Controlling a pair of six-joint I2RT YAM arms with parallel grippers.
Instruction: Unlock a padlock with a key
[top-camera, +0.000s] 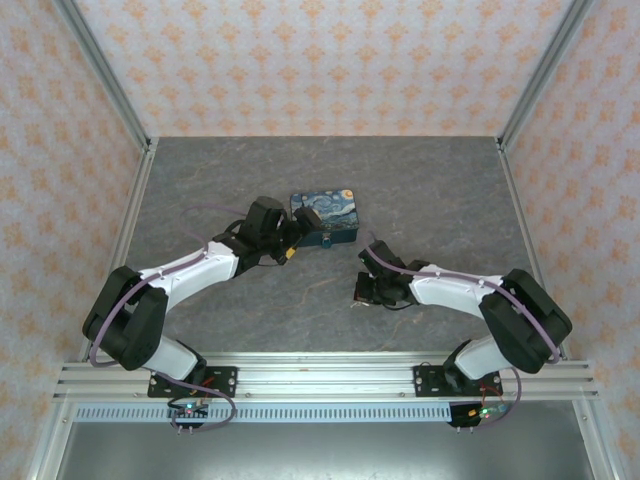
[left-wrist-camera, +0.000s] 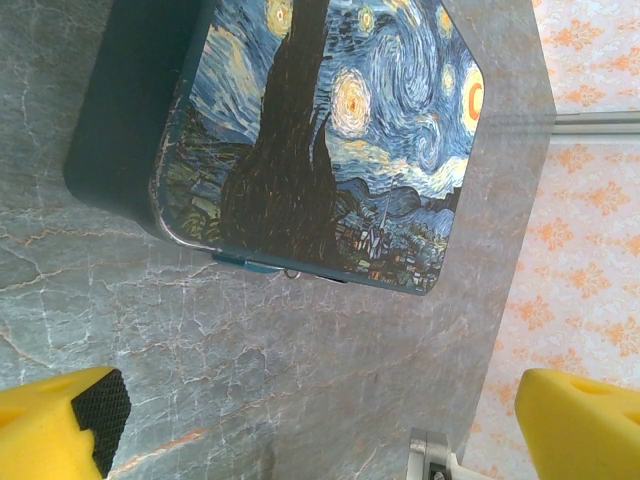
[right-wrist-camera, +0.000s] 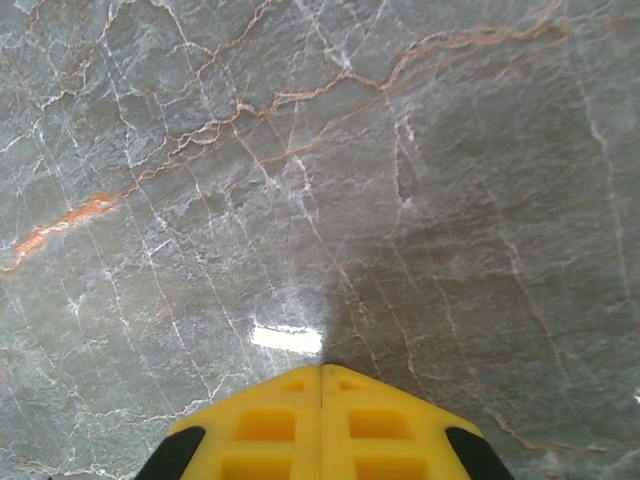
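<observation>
Two arms reach over a grey marbled table (top-camera: 440, 190). The left gripper (left-wrist-camera: 320, 400) is spread wide and empty, facing a swirl-painted blue box (left-wrist-camera: 330, 130). The tiny teal padlock (left-wrist-camera: 248, 262) sits against the box's nearest edge. The right gripper (right-wrist-camera: 322, 385), well apart from the box, presses its yellow fingers (right-wrist-camera: 270, 425) together with nothing visible between them.

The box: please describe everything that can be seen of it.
The box is flat and rectangular with rounded corners, metal by its look. Its lid bears a swirling night-sky painting in blue and yellow with a dark tree; its sides are dark teal. It lies flat on the grey marbled table, lid up and apparently shut. A small teal padlock with a silvery bit sits at its near edge. The open left gripper hovers before it, not touching.
</observation>
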